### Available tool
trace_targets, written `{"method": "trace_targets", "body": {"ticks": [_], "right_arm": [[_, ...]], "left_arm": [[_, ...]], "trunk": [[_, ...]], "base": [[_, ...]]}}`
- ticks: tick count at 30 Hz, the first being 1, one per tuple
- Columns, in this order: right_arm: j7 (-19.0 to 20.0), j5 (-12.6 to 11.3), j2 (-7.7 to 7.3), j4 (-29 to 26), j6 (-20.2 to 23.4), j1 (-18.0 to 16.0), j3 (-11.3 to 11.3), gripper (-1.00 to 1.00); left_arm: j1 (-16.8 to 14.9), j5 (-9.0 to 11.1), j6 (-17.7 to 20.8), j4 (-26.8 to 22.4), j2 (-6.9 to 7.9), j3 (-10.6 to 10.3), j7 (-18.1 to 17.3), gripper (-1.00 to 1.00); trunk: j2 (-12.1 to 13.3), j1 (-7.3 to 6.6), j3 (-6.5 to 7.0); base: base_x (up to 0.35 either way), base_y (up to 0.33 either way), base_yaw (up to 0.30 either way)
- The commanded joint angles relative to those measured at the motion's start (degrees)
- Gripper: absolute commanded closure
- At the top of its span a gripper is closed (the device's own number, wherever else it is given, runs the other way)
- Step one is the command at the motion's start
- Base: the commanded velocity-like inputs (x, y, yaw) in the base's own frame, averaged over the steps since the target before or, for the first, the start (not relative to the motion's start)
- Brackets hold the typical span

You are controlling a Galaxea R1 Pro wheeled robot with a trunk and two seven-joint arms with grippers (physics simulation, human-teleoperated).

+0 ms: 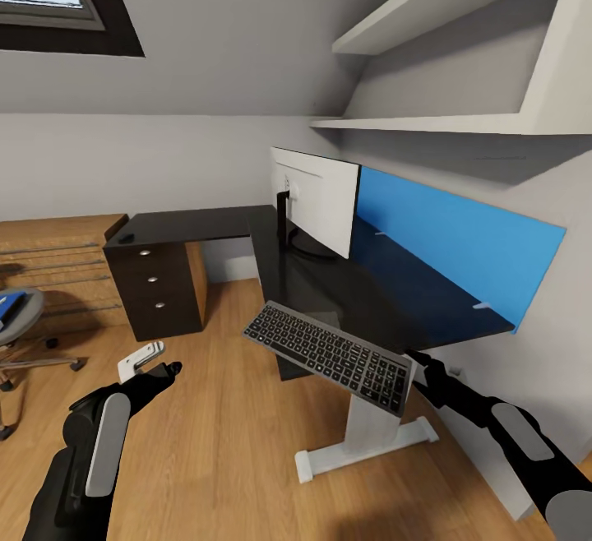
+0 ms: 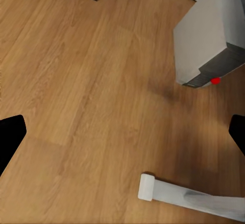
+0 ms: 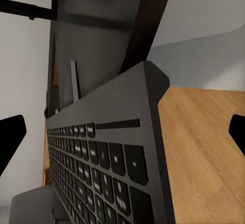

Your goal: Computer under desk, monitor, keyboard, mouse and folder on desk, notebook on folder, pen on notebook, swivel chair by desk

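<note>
Black desk (image 1: 386,294); keyboard (image 1: 329,354) in right hand (image 1: 415,368).

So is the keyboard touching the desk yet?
Apart. In the head view the keyboard hangs tilted off the desk's front edge, over floor, held at its end by the right gripper.

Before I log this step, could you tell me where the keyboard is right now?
In the head view, the keyboard is held in the air by the right gripper, tilted, in front of the desk edge, below the monitor.
</note>
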Motion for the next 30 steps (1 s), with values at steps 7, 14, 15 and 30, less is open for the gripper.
{"method": "trace_targets", "body": {"ticks": [7,14,15,30], "right_arm": [[0.2,-0.1,-0.05,0.0,0.0,0.0,0.2,-1.00],[0.1,-0.1,-0.05,0.0,0.0,0.0,0.2,-1.00],[0.1,-0.1,-0.03,0.0,0.0,0.0,0.2,-1.00],[0.1,0.0,0.72,0.0,0.0,0.0,0.6,-1.00]], "left_arm": [[-0.1,0.6,0.2,-0.1,-0.05,0.1,0.4,-1.00],[-0.1,0.6,0.2,0.2,-0.05,0.0,0.2,-1.00],[-0.1,0.6,0.2,0.3,-0.05,0.0,0.2,-1.00],[-0.1,0.6,0.1,0.4,-0.05,0.0,0.2,-1.00]], "trunk": [[-1.2,0.65,-0.60],[-1.2,0.65,-0.60],[-1.2,0.65,-0.60],[-1.2,0.65,-0.60]], "base": [[0.001,0.000,0.000],[-0.001,0.000,0.000],[-0.026,0.000,0.000],[-0.084,0.031,0.000]]}}
